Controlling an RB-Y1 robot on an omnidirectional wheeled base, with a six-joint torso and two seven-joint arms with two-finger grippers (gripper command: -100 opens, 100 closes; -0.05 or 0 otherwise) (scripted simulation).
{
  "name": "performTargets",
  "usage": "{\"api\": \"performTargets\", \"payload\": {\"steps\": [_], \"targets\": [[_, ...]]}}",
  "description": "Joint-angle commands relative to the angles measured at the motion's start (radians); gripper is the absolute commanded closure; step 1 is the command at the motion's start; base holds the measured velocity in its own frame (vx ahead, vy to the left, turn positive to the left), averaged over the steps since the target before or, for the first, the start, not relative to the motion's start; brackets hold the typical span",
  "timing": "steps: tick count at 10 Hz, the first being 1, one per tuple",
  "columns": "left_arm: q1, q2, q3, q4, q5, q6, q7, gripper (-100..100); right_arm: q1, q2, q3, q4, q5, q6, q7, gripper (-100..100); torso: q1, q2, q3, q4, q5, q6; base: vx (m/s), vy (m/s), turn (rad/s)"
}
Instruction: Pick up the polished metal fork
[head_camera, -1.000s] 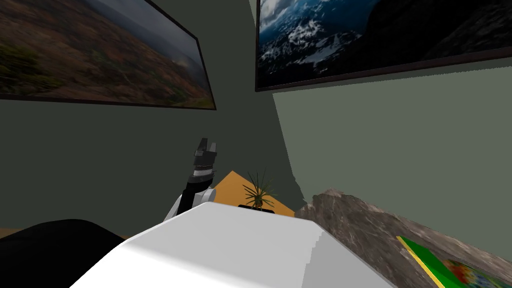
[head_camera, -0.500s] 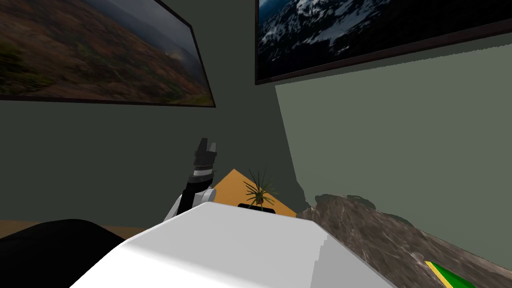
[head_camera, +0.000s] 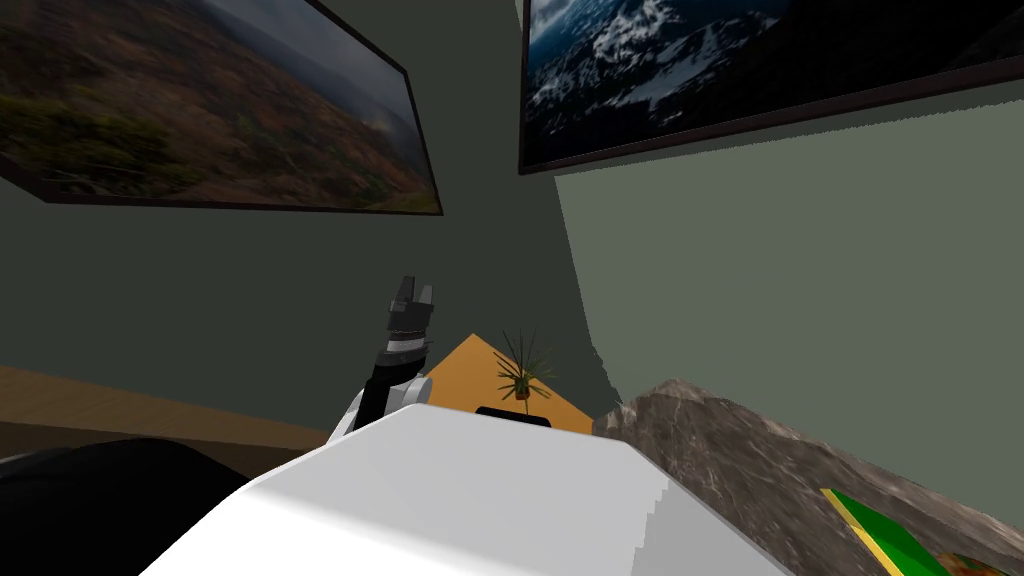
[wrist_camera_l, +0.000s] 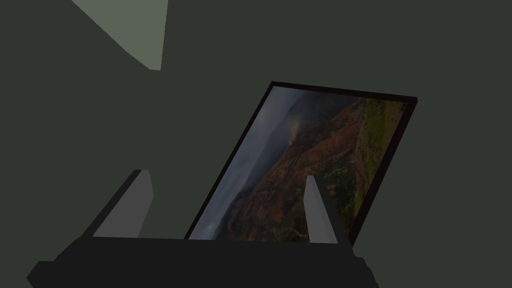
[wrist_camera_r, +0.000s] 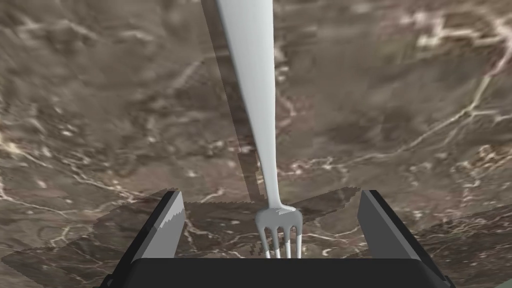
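Observation:
A light grey fork lies flat on a brown marbled countertop. Its tines point toward my right gripper's body and its handle runs away from it. My right gripper hangs just over the tine end, open, one finger on each side of the fork and apart from it. Its shadow falls on the stone around the tines. In the head view the same countertop lies to the right. My left gripper is raised in front of the wall, open and holding nothing.
A small potted plant stands on an orange surface in the corner ahead. A flat green and yellow item lies on the countertop's near right. Grey-green walls close in just behind.
My head camera has shifted: the wall pictures slid right and tilted, and a strip of wooden floor shows at the left. The left arm holds the same raised pose.

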Motion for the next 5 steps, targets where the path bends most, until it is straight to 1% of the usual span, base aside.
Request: {"api": "performTargets", "payload": {"steps": [1,2,3,4,5], "targets": [[0.0,0.0,0.0,0.0,0.0,0.0,0.0,0,-0.022,-0.018,0.007,-0.019,0.025,0.031,-0.05,-100,0.0,0.0,0.0,0.0,0.0,0.0,-0.124,0.019,0.104],[0.0,0.0,0.0,0.0,0.0,0.0,0.0,0,-0.022,-0.018,0.007,-0.019,0.025,0.031,-0.064,-100,-0.001,0.001,0.001,0.0,0.0,-0.001,-0.107,0.006,0.039],[0.0,0.0,0.0,0.0,0.0,0.0,0.0,0,-0.036,-0.034,0.011,-0.043,0.047,0.064,-0.098,-100,-0.002,0.001,0.0,0.0,0.0,0.0,-0.105,0.011,0.046],[0.0,0.0,0.0,0.0,0.0,0.0,0.0,0,-0.036,-0.034,0.011,-0.043,0.047,0.064,-0.112,-100,-0.002,0.001,0.0,0.0,0.0,0.0,-0.082,0.016,0.057],[0.0,0.0,0.0,0.0,0.0,0.0,0.0,0,-0.051,-0.049,0.015,-0.068,0.068,0.096,-0.149,-100,-0.001,-0.001,0.0,0.0,0.0,0.0,-0.113,0.019,0.083]]}}
